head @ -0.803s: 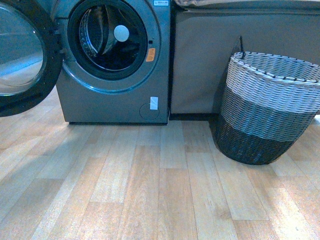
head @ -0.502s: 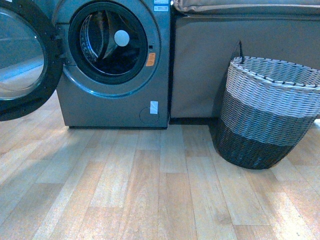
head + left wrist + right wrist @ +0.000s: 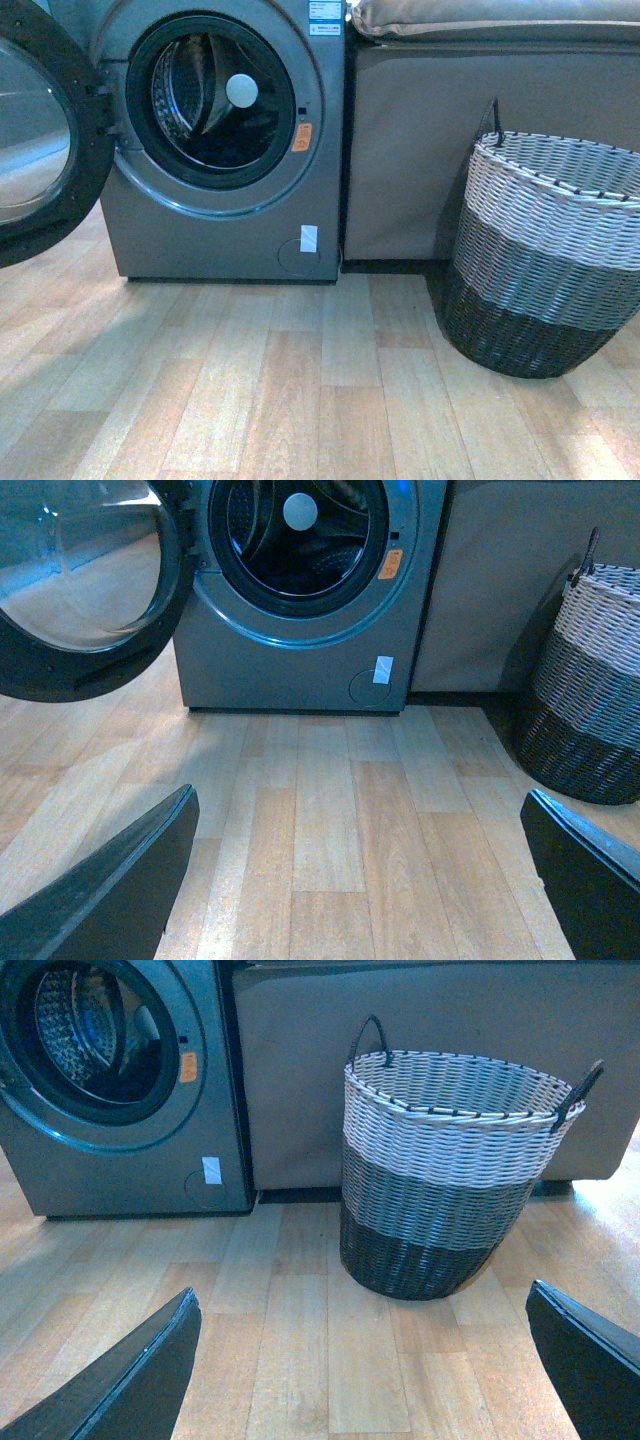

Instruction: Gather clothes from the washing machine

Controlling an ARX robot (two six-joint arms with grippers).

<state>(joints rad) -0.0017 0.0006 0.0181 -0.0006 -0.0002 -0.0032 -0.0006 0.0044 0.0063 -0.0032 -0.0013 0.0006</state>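
Observation:
The dark grey washing machine stands at the back left with its door swung open to the left. Dark clothes lie low in the perforated drum, dim and hard to make out. The machine also shows in the left wrist view and the right wrist view. My left gripper is open and empty above the wood floor, well short of the machine. My right gripper is open and empty above the floor in front of the basket. Neither arm shows in the front view.
A woven basket, white, grey and black, stands on the floor at the right, and shows in the right wrist view. A tan cloth-draped box stands behind it beside the machine. Wood floor fills the foreground.
The front view has shifted: the machine and basket sit lower and slightly larger in the picture, and the basket has slid right. The door shows less of its glass.

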